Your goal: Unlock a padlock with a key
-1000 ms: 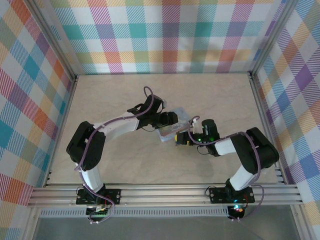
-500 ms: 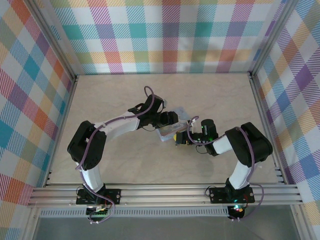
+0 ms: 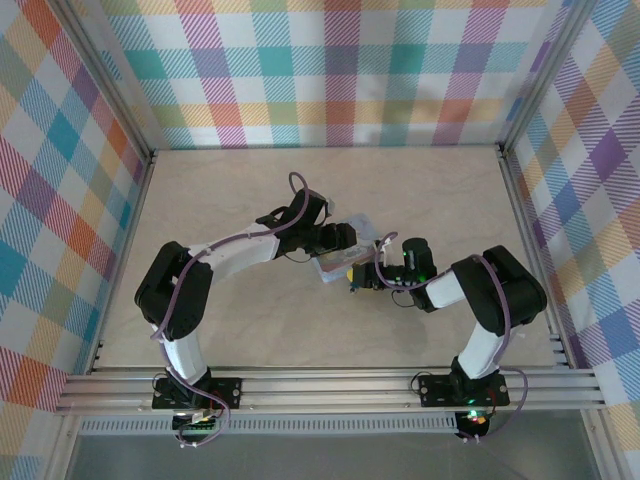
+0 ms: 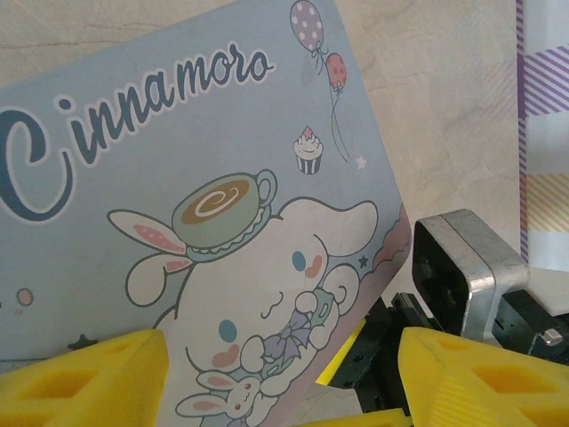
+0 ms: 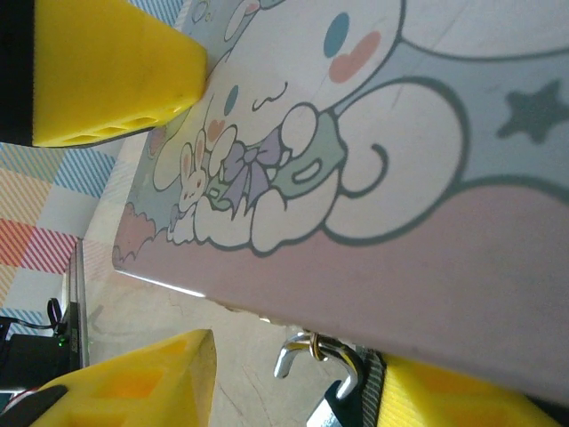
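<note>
The padlock (image 5: 342, 391) shows in the right wrist view under the edge of the light-blue cartoon tin (image 5: 373, 133). Its silvery shackle (image 5: 307, 351) hooks through a small ring, with one end hanging free. Its dark body rests against one finger of my right gripper (image 5: 293, 391), which stands open around it. In the top view that right gripper (image 3: 361, 279) is at the tin's (image 3: 340, 262) near edge. My left gripper (image 4: 284, 391) is open, and its yellow fingers (image 4: 84, 378) straddle the tin (image 4: 178, 178) from the far side. The key is hidden.
The left gripper's yellow finger (image 5: 107, 71) rests at the tin's lid in the right wrist view. The right gripper's black and metal body (image 4: 462, 276) crowds the tin's corner. The pale tabletop (image 3: 230, 310) is walled by plaid panels (image 3: 60, 200) on three sides.
The right arm's elbow has swung slightly inward. Both grippers have stayed at the tin, and the tin has not visibly moved.
</note>
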`<action>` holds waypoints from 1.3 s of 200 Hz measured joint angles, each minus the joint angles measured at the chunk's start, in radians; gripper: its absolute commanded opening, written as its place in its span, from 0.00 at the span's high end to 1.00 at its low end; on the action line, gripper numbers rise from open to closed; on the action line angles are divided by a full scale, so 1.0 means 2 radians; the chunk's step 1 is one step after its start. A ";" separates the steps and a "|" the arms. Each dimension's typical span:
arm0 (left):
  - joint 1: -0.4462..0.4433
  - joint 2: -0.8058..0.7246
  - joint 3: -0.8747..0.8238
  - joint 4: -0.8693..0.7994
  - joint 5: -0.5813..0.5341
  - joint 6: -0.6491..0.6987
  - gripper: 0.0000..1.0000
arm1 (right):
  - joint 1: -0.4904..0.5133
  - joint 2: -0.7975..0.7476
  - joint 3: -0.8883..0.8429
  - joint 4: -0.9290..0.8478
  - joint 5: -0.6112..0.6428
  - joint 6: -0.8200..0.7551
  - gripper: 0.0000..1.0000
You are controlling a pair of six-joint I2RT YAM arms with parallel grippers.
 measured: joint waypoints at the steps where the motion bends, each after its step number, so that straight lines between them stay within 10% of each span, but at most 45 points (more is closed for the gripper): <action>1: 0.000 0.000 0.000 0.000 0.000 0.000 0.31 | 0.000 0.000 0.000 0.000 0.000 0.000 0.55; 260: -0.001 0.000 0.000 0.000 0.000 0.002 0.31 | -0.001 -0.046 -0.004 -0.092 0.037 -0.042 0.90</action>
